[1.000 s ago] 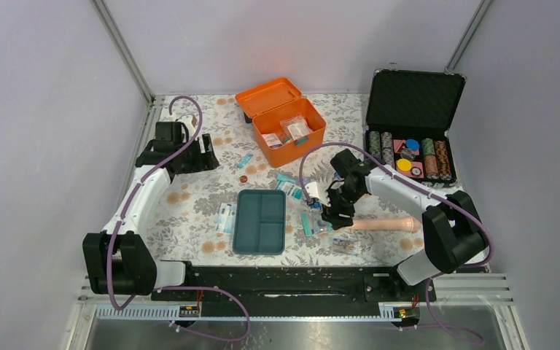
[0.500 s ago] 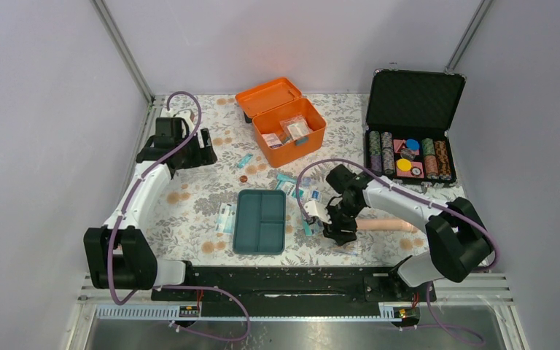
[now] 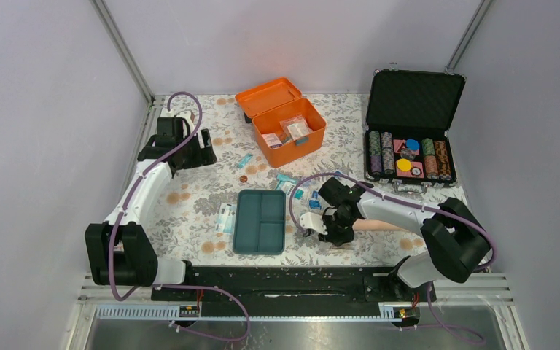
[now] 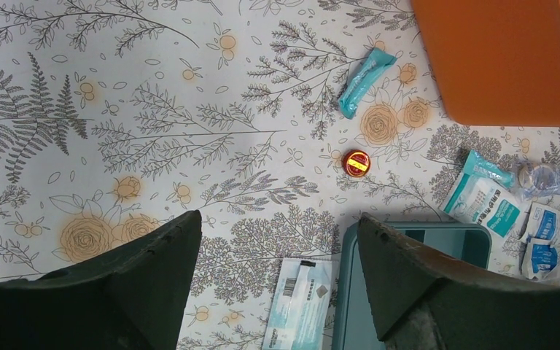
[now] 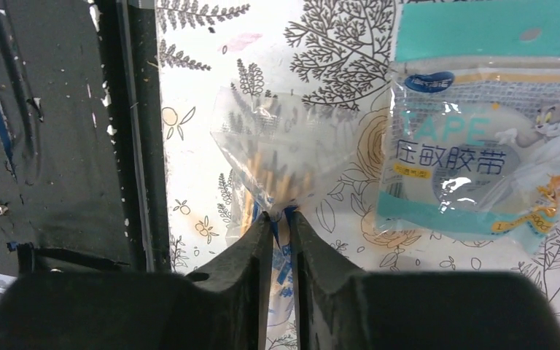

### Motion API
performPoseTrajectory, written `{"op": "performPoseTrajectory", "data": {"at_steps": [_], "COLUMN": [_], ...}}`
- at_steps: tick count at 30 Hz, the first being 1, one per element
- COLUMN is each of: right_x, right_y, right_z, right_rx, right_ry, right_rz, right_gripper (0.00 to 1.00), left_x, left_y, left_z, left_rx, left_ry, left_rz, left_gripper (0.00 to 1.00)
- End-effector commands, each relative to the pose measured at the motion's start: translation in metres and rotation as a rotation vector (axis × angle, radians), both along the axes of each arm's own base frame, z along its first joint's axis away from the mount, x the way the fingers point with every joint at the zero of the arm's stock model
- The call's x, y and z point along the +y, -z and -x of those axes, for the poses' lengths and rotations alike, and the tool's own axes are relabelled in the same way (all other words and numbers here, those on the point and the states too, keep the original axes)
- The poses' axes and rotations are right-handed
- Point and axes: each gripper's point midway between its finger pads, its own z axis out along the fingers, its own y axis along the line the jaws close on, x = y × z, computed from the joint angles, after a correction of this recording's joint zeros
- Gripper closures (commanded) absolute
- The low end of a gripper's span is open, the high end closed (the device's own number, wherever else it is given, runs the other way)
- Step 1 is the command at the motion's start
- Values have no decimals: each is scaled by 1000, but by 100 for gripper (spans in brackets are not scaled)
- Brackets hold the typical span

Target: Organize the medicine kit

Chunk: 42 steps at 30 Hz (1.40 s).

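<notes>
My right arm (image 3: 390,208): folded low.
My right gripper (image 5: 278,219): pinching a crinkly clear bag (image 5: 284,157) of thin sticks.
My left gripper (image 4: 278,222): spread wide above floral cloth (image 4: 153,109).

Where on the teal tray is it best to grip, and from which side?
Probably its near wall, from straight above, one jaw inside, one outside. The teal tray lies flat, open side up, so only the thin upright rim offers a hold. A white-and-teal packet lies close along its left wall and other packets crowd the far right corner; the near side looks free.
</notes>
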Motion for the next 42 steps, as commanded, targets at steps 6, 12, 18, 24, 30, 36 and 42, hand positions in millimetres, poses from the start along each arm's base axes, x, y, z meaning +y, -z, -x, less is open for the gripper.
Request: {"op": "performPoseTrajectory", "data": {"at_steps": [6,12,18,24,30,36,42], "right_x": [-8,-6,30,97,129,164,184], "right_y": [-20,-90,-171,-242,-245,-225,-172], "right_z": [-17,-33,-104,-226,-324,-364,-380], "right_rx": [-79,-56,-16,-111,-161,-187,-212], "right_ry": [28,119,484,927,1187,1162,1145], "right_rz": [82,-10,-240,-547,-617,-648,-586], "right_gripper": [100,100,100,100,100,100,96], "left_x": [5,29,55,56,56,56,56], "left_y": [-17,-15,-15,-20,-25,-26,-32], "left_z": [-23,-34,-33,-26,-18,-9,-7], "left_rx": [-41,-2,7,-6,-44,-57,-81], "left_ry": [-28,-120,-180,-162,-163,-161,-154], "left_rz": [25,119,111,89,79,68,59], "left_gripper": [22,23,24,24,24,23,23]}}
